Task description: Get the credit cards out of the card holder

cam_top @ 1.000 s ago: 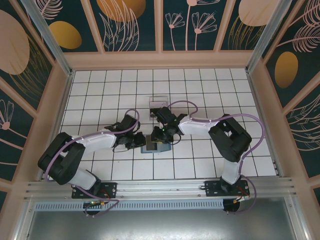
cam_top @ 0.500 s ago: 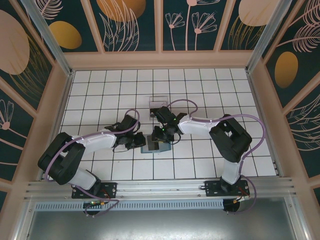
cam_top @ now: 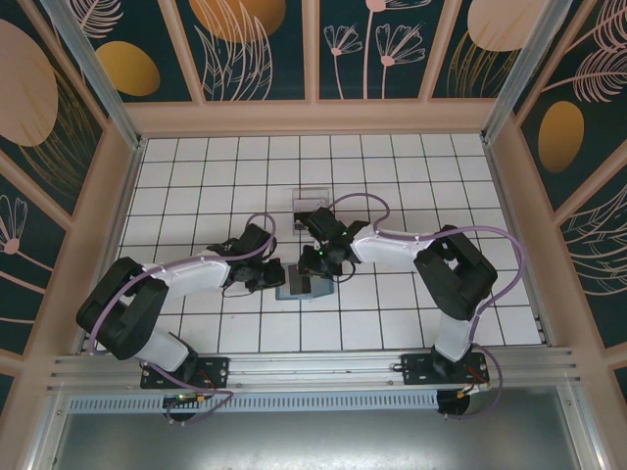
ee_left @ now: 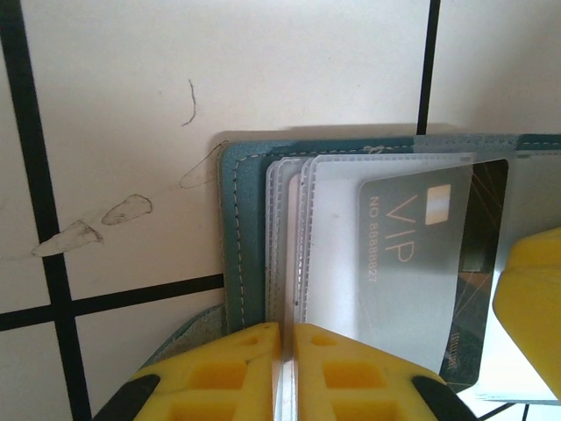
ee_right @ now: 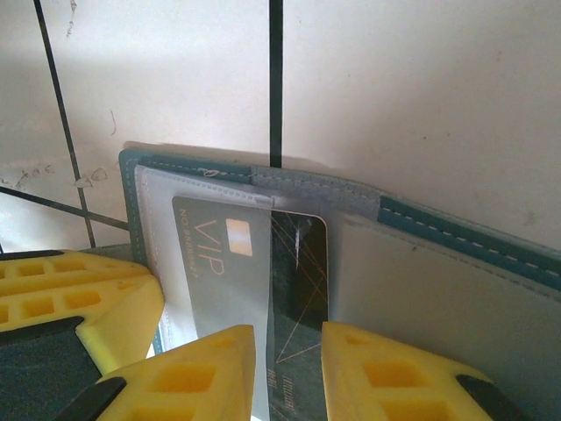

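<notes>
The open slate-blue card holder (cam_top: pixel 297 285) lies mid-bench (cam_top: pixel 411 166), at 6 o'clock from a clear tray (cam_top: pixel 312 199). The left jaws, reaching in from 9 o'clock, are pinched tight on its sleeved edge. The right jaws stand slightly apart, apparently straddling the dark VIP card (ee_right: pixel 263 263).

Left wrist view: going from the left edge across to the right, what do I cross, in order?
Black grid line → scuffed white tile → blue stitched edge of the card holder → clear sleeves → dark VIP card → yellow finger of the right hand.
</notes>
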Controlling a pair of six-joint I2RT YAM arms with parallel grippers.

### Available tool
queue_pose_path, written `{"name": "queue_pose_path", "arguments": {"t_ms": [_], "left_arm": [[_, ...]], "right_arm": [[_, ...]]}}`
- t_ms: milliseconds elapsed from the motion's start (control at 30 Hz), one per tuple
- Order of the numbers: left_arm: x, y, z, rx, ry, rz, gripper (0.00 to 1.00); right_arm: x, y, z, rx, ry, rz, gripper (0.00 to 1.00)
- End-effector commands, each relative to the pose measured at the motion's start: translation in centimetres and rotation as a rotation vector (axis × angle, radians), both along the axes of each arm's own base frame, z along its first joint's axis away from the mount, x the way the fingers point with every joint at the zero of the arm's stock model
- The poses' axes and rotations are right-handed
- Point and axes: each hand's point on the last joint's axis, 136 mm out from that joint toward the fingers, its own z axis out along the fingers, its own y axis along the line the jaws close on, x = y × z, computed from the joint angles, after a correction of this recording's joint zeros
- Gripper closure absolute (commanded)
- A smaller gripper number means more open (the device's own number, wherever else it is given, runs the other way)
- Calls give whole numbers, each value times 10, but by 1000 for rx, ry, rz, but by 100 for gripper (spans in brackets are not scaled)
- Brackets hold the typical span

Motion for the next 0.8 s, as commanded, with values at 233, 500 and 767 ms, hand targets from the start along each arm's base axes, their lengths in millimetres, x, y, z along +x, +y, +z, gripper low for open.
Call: {"name": "queue_pose_path", "arguments": {"t_ms": [233, 500, 767], "left_arm": [[-11, 25, -23, 134, 50, 9, 86], [-10, 23, -22, 128, 50, 9, 86], [-10, 23, -22, 126, 53, 8, 86]], "right_arm": [[-4, -9, -13, -17, 17, -17, 76], [-7, -4, -14, 24, 26, -8, 76], [-11, -1, -21, 63, 49, -10, 77]]}}
